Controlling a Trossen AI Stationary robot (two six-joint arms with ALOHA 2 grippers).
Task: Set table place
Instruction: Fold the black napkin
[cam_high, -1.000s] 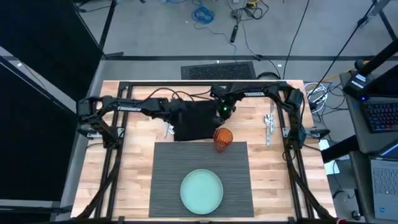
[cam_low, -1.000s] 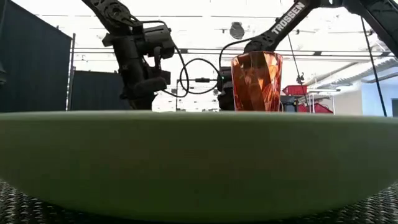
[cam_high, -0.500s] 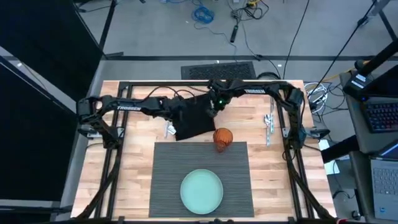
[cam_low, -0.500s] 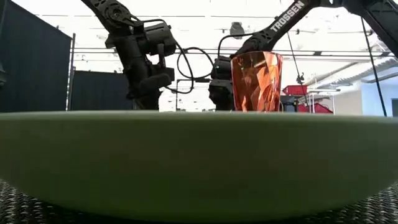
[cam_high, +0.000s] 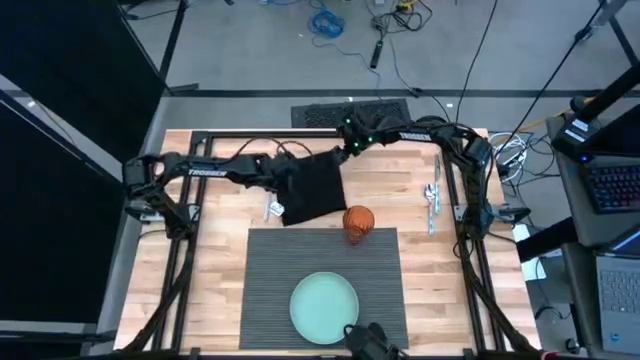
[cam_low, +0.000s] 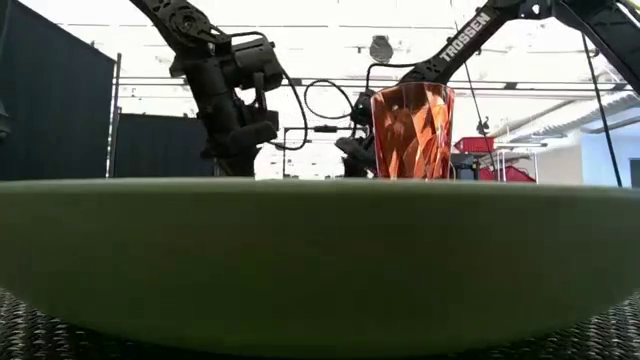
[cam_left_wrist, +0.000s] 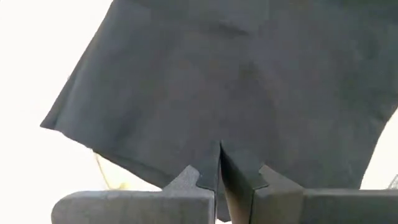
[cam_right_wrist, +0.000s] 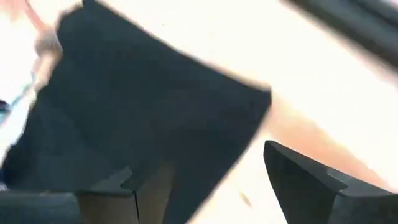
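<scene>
Two dark cabled arms (cam_high: 215, 172), white TROSSEN lettering

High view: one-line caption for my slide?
Left tool pinches black napkin behind the placemat; right tool open beside it.

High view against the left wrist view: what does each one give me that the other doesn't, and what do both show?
Only the high view shows the ribbed grey placemat with the pale green plate and the orange cup on it, the cutlery on the wood to the right, and the right hand up at the napkin's far corner. Only the left wrist view shows the left hand closed on the cloth's edge, the fabric pinched between its fingers. Both show the black napkin.
</scene>
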